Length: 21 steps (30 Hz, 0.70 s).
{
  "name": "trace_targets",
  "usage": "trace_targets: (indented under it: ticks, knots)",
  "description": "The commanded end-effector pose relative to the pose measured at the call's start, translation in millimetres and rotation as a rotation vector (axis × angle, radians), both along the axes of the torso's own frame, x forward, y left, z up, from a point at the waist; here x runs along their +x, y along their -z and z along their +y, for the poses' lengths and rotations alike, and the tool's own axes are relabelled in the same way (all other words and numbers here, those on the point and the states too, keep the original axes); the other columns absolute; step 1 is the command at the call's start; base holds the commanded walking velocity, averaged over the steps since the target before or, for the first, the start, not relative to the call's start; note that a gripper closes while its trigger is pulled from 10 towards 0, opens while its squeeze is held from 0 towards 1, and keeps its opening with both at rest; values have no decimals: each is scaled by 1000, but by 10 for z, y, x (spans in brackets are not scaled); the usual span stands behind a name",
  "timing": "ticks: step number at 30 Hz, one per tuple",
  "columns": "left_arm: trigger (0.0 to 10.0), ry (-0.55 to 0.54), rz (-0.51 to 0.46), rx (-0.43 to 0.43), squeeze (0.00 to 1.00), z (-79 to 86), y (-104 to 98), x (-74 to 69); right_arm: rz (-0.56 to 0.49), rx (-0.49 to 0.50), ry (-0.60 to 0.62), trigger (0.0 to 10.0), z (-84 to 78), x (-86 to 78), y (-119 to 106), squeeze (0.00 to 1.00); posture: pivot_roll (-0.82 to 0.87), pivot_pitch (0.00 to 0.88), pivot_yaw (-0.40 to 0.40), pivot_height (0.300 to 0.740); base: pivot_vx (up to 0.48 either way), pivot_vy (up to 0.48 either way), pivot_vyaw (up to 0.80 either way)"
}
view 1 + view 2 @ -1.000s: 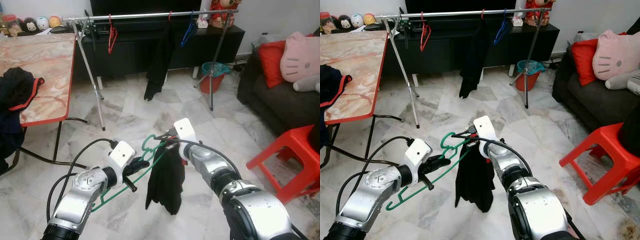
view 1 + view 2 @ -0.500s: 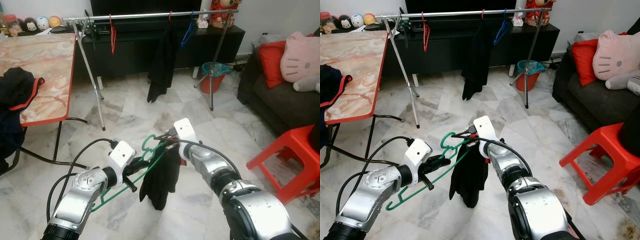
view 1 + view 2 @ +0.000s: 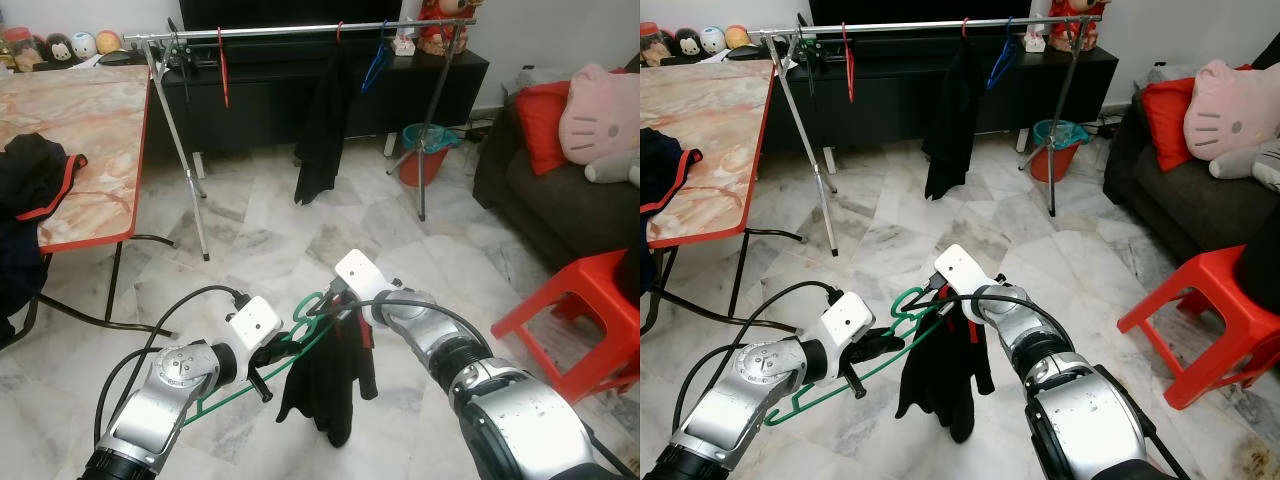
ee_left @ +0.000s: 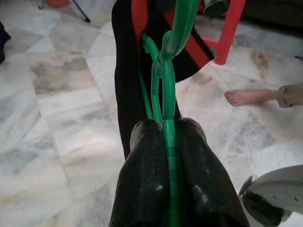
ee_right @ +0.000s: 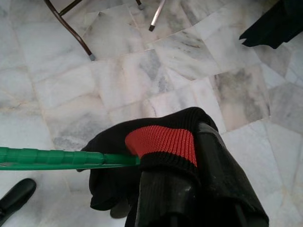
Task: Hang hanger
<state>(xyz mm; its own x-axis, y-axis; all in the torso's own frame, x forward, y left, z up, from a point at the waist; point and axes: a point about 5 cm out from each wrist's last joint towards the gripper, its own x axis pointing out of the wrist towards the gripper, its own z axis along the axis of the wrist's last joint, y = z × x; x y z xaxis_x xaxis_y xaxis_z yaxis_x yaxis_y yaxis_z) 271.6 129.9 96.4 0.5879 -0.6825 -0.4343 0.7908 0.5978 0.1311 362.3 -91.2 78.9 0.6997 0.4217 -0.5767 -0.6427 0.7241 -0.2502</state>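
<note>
Green plastic hanger (image 3: 262, 368) is sitting low in the centre of the left eye frame, slanting from lower left up to its hook near the middle. The left gripper (image 3: 277, 352) is clamping its bar, probably to keep the frame steady, while the right gripper (image 3: 345, 312) is pinching the black garment with red trim (image 3: 330, 382) at the hook end, apparently working the neck onto the hanger. The cloth is drooping below both. Across the top, the steel clothes rack (image 3: 300, 32) is standing well apart, already carrying a red hanger (image 3: 223, 68), a black garment (image 3: 322, 125) and a blue hanger (image 3: 375, 62). Open marble floor (image 3: 260, 235) is lying between robot and rail.

In the right eye frame, a marble-topped table (image 3: 700, 140) is filling the upper left, a red plastic stool (image 3: 1205, 315) the lower right, and a dark sofa with a pink cushion (image 3: 1230, 100) the right edge; none is blocking the way to the rail.

In the left wrist frame, the fingers (image 4: 147, 179) are closing tightly around the green bar, and a person's bare foot (image 4: 246, 97) is resting on the floor at the right.

In the right wrist frame, the fingers (image 5: 208, 184) are gripping the red collar band beside the hanger's green arm.
</note>
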Motion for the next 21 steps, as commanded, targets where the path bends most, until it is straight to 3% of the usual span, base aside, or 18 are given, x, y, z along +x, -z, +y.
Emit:
trace_targets:
  ticks: [1, 9, 13, 21]
  knots:
    - [10000, 21, 12, 39, 0, -63, 9, -15, -32, 42, -25, 10000, 73, 46, -112, 0, 80, 19, -112, 740, 0, 0, 0]
    - [10000, 46, 35, 67, 0, -94, 53, -34, -67, 53, -71, 10000, 126, 96, -241, 0, 80, 19, -112, 740, 0, 0, 0]
    - [10000, 45, 34, 69, 0, -139, 59, -28, -102, 84, -102, 10000, 206, 156, -408, 0, 75, 22, -108, 740, 0, 0, 0]
    - [10000, 37, 38, -5, 0, -220, 25, -28, -141, 90, -189, 10000, 292, 174, -548, 0, 76, 25, -109, 740, 0, 0, 0]
